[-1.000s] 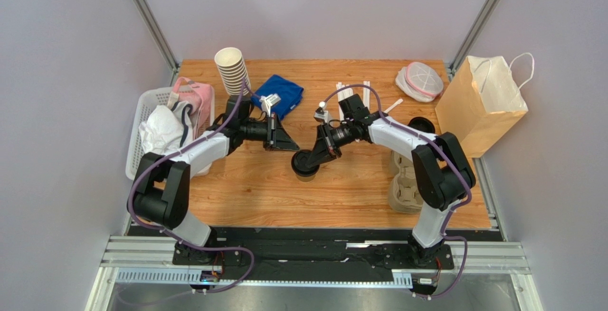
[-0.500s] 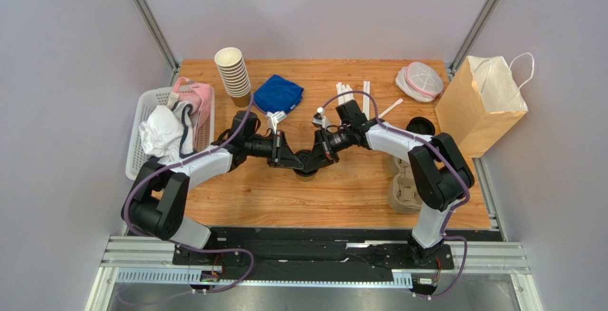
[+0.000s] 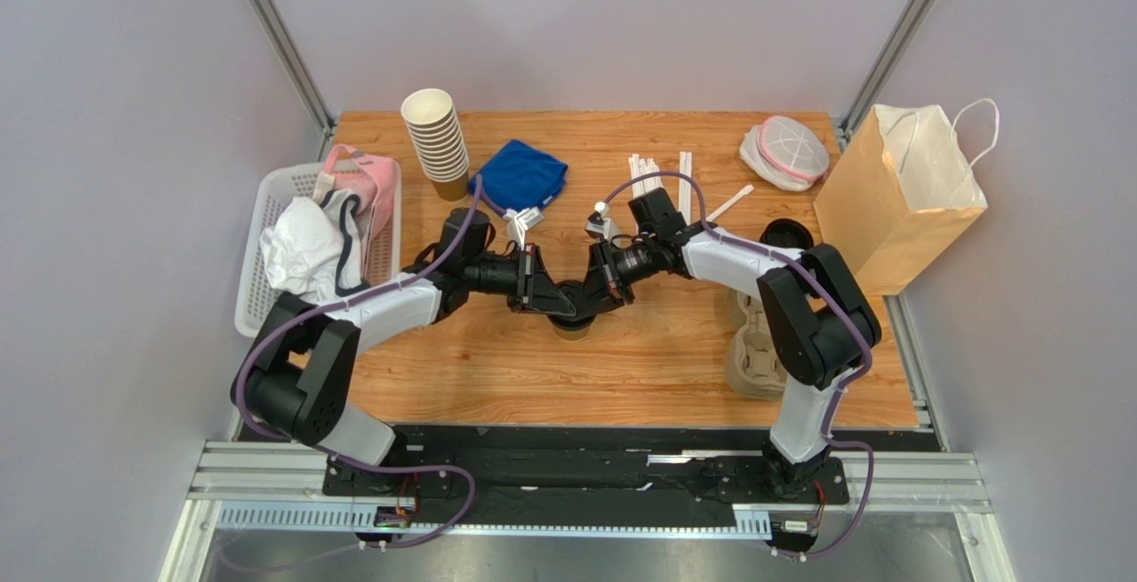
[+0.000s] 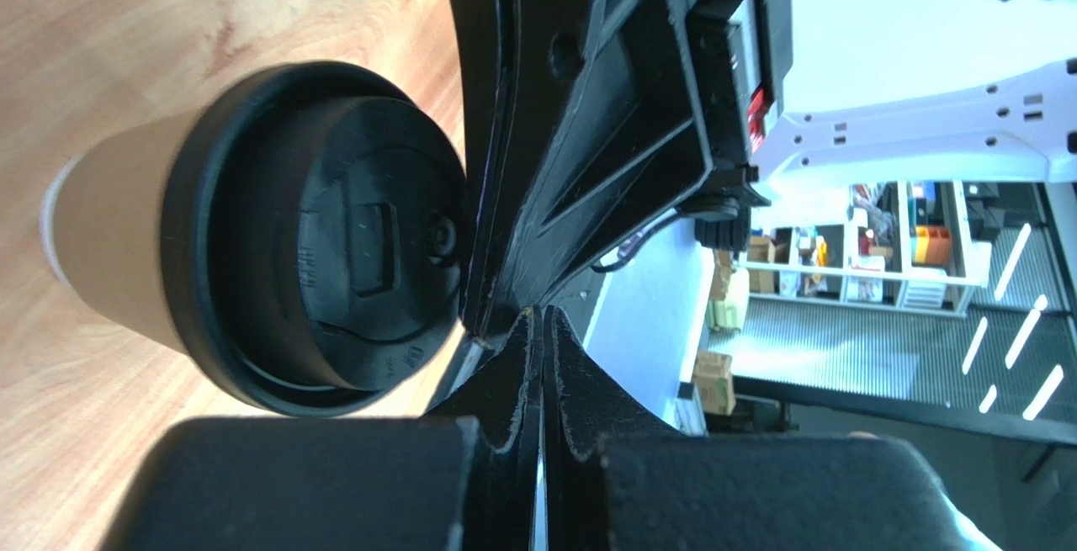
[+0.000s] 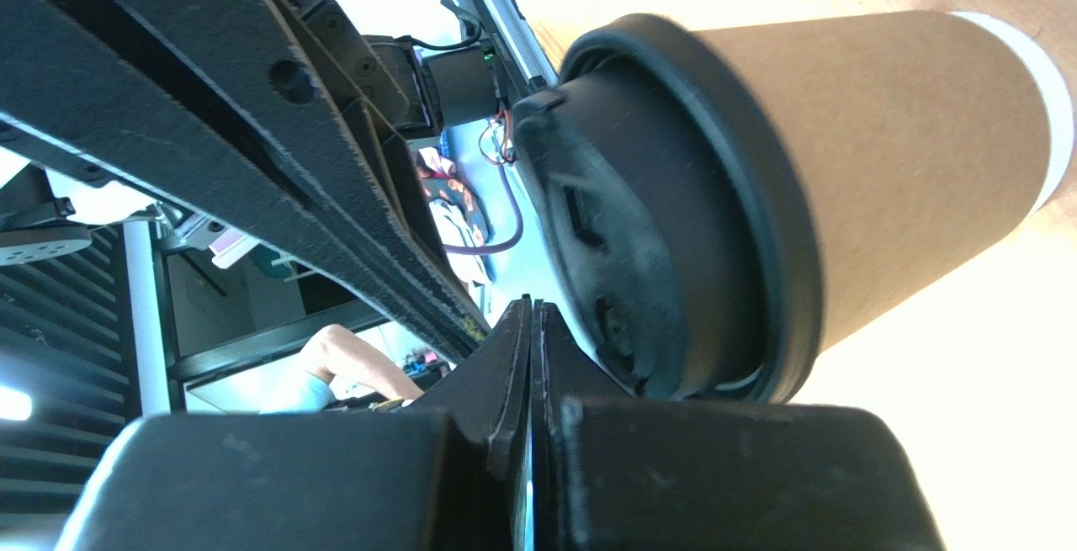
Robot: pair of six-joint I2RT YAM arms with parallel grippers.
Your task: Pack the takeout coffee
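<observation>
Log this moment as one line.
left end effector: shut, by lid | right end effector: shut, by lid | coffee cup: upright, not packed

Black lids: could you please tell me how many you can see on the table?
2. One sits on the takeout coffee at mid-table; one loose lid lies beside the paper bag. That one could be a stack, so more may be hidden.

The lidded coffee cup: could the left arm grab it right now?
Probably not yet. The left gripper sits right beside the takeout coffee, so reach looks fine, but its jaws are shut, and the shut right gripper crowds the same spot. It would need to open first.
</observation>
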